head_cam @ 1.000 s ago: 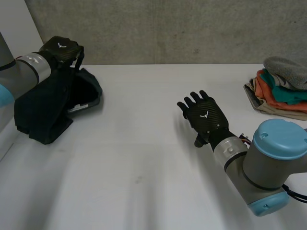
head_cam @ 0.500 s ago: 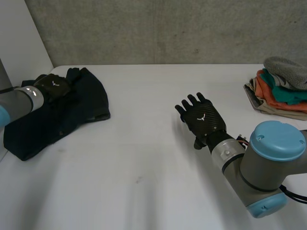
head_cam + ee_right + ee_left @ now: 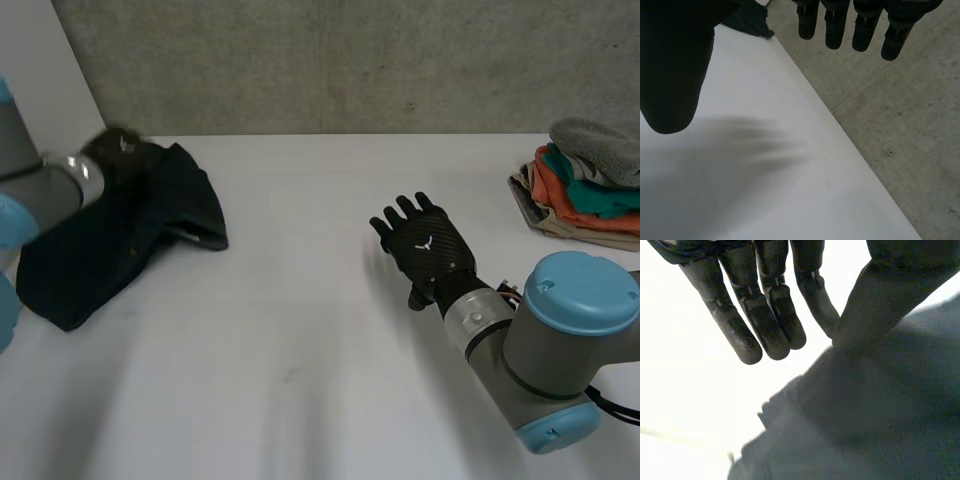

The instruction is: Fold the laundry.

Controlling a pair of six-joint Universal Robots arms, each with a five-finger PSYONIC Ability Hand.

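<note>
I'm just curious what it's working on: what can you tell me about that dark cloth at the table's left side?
The dark navy fabric garment hangs from the left hand over the white table, near its left edge, running diagonally from the far side toward the robot. It looks soft and fairly thick, with a turned-over flap showing a paler hem. It is not neatly folded. The left robot hand is at its far end: three fingers straight over bare table, thumb and index finger pinching the cloth.

White table (image 3: pixel 300 330); grey concrete wall (image 3: pixel 330 60) behind; white panel (image 3: pixel 40 80) at left
</note>
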